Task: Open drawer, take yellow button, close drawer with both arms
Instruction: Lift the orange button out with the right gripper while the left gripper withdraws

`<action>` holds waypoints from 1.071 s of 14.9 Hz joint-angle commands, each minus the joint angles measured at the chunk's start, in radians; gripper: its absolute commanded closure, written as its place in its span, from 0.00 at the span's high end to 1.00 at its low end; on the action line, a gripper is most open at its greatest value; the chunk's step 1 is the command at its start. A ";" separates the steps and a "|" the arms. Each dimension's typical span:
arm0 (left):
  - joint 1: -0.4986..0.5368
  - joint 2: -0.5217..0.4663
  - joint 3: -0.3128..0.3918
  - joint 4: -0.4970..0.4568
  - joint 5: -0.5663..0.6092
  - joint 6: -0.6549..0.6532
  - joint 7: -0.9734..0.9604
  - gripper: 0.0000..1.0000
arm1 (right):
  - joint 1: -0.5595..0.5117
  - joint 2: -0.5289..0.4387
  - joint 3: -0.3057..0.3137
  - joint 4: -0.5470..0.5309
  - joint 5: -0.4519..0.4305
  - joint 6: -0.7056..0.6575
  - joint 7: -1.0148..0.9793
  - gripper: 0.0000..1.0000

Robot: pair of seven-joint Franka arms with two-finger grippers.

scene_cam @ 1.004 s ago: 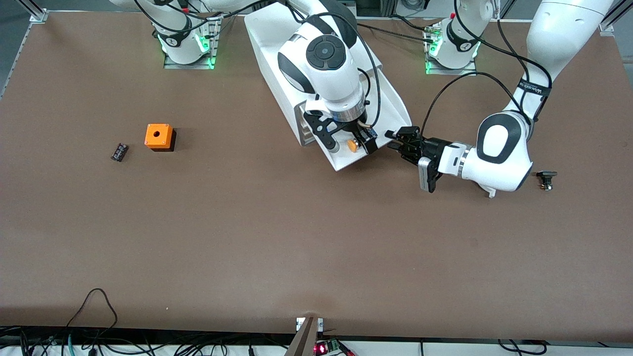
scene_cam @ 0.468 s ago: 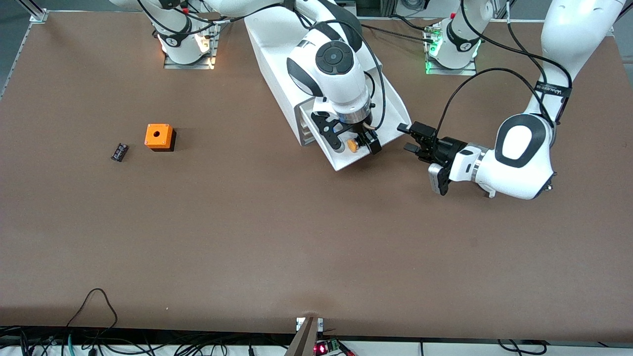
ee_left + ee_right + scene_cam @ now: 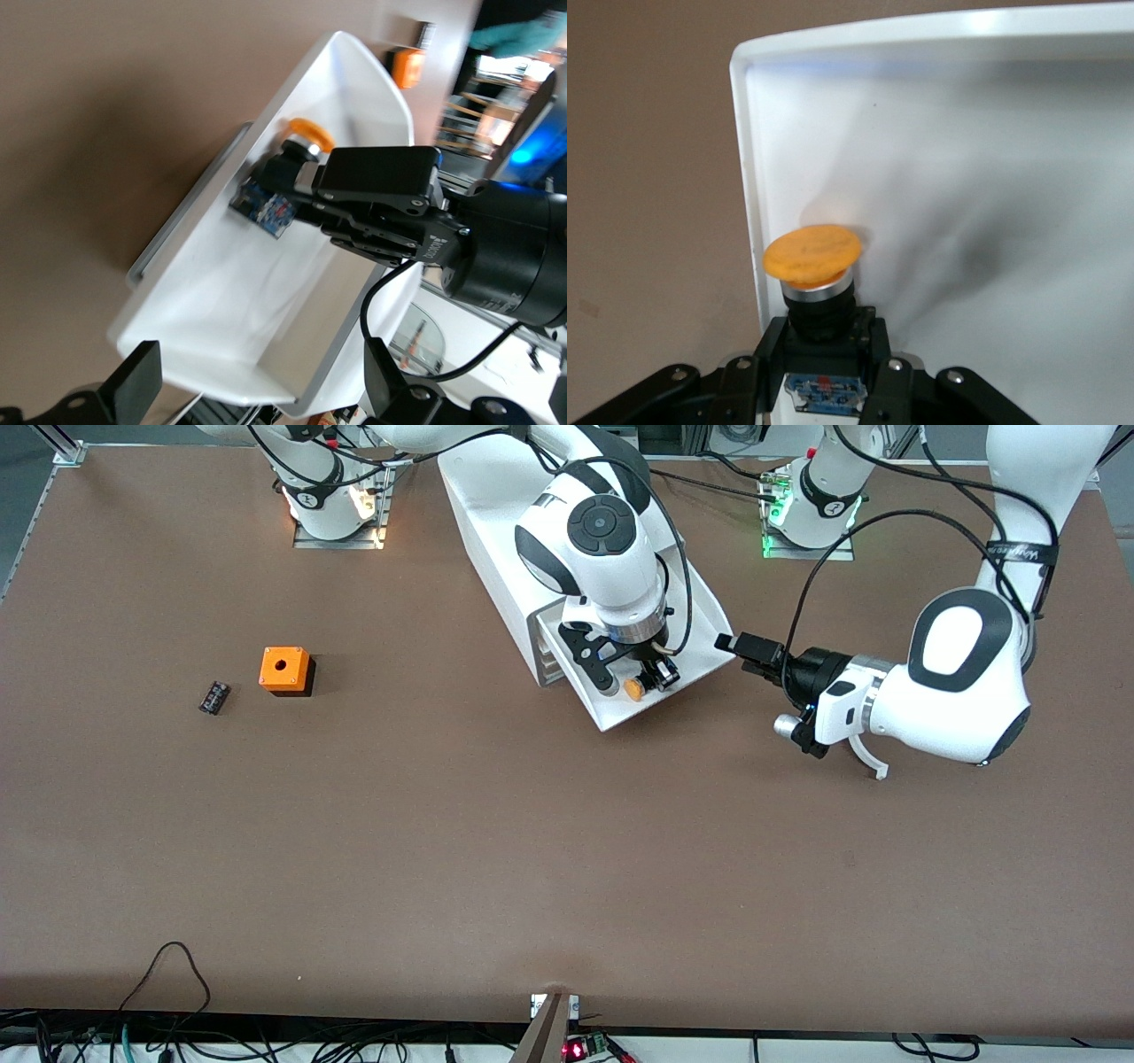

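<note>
Spreading under everything is the brown counter point(image 3: 496, 850), and on it, near the arms' bases, sits a white cabinet point(image 3: 496, 505) with its drawer point(image 3: 700, 631) pulled open toward the front camera. Over that drawer leans the right arm point(image 3: 589, 540), its end effector point(image 3: 640, 682) down inside the tray and clenched on the dark body of the button point(image 3: 633, 688), whose round orange cap pokes out from between the fingers close to the drawer's front wall. The left arm waits at its own end of the counter, its end effector point(image 3: 742, 654) released, jaws spread, just beside the drawer's corner without touching it. Well apart, toward the right arm's end, stand an orange square box with a hole point(image 3: 284, 669) and a small dark part point(image 3: 213, 696). To my eye the take step is in hand: the drawer is open, the button gripped but not yet lifted out. Next it needs a clean straight lift clear of the drawer walls, then a push on the drawer front to close it.
</note>
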 commanded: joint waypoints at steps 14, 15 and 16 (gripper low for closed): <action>-0.048 0.018 -0.140 0.336 0.924 -0.025 -0.319 1.00 | -0.394 -0.143 0.001 0.125 0.094 -0.395 -0.904 0.00; -0.057 0.035 -0.140 0.334 0.925 -0.007 -0.357 1.00 | -0.431 -0.143 -0.002 0.125 0.094 -0.429 -0.993 0.00; -0.060 0.042 -0.139 0.330 0.921 0.038 -0.422 1.00 | -0.464 -0.143 -0.008 0.123 0.091 -0.467 -1.091 0.00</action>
